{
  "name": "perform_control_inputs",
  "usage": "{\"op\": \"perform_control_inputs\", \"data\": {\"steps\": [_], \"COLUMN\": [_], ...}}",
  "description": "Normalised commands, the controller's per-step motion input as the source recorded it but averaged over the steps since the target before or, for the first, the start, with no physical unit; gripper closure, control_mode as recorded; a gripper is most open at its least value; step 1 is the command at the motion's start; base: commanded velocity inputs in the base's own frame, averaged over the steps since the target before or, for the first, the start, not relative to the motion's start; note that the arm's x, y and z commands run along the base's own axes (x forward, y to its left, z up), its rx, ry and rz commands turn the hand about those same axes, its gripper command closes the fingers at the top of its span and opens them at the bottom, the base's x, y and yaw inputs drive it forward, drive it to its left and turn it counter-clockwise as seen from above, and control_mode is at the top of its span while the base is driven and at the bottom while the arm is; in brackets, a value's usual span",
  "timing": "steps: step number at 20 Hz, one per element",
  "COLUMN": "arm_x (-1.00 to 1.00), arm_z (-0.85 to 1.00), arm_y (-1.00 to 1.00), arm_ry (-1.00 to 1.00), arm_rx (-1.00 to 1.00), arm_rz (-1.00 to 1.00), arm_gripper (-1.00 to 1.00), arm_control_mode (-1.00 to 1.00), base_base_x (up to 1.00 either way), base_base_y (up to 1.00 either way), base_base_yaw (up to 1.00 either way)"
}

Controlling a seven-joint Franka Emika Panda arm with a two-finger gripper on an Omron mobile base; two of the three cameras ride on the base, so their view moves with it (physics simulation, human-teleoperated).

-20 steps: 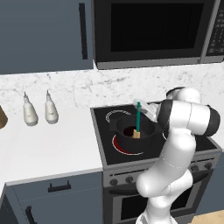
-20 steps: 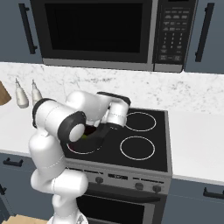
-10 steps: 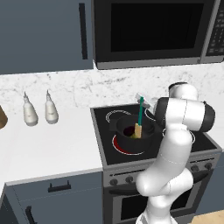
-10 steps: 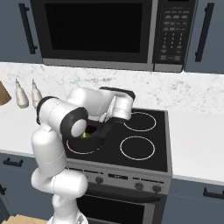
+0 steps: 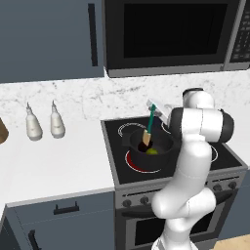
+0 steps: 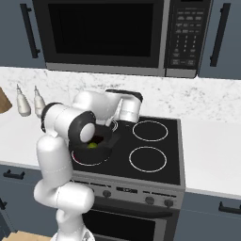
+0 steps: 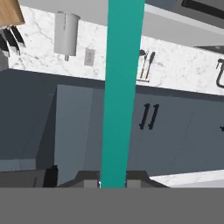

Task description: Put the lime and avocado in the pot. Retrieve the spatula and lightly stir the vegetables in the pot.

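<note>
Spatula (image 5: 149, 128) clamped in closed pincer (image 5: 155, 108); blade inside pot (image 5: 146, 149).

A black glass stove top (image 5: 224, 163) with ringed burners is carrying a low dark grey round pot (image 5: 163, 152) on its front left burner, while the white marble counter (image 5: 58, 166) adjoining its left edge is bearing two pale bottles (image 5: 33, 126) near the back edge.
</note>
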Motion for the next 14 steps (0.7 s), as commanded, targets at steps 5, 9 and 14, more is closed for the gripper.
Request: {"op": "perform_control_inputs", "data": {"steps": [5,9,14], "arm_x": [0.01,0.00,-0.15], "arm_z": [-0.44,-0.28,0.01], "arm_y": [0.00,-0.02,-0.32], "arm_ry": [0.00,0.00,0.00], "arm_rx": [0.00,-0.02,-0.07], "arm_rz": [0.00,0.00,0.00], "arm_gripper": [1.00,1.00,1.00], "arm_control_mode": [-1.00,-1.00,-1.00], "base_base_x": [0.00,0.00,0.00], "base_base_y": [0.00,0.00,0.00], "base_base_yaw": [0.00,0.00,0.00]}}
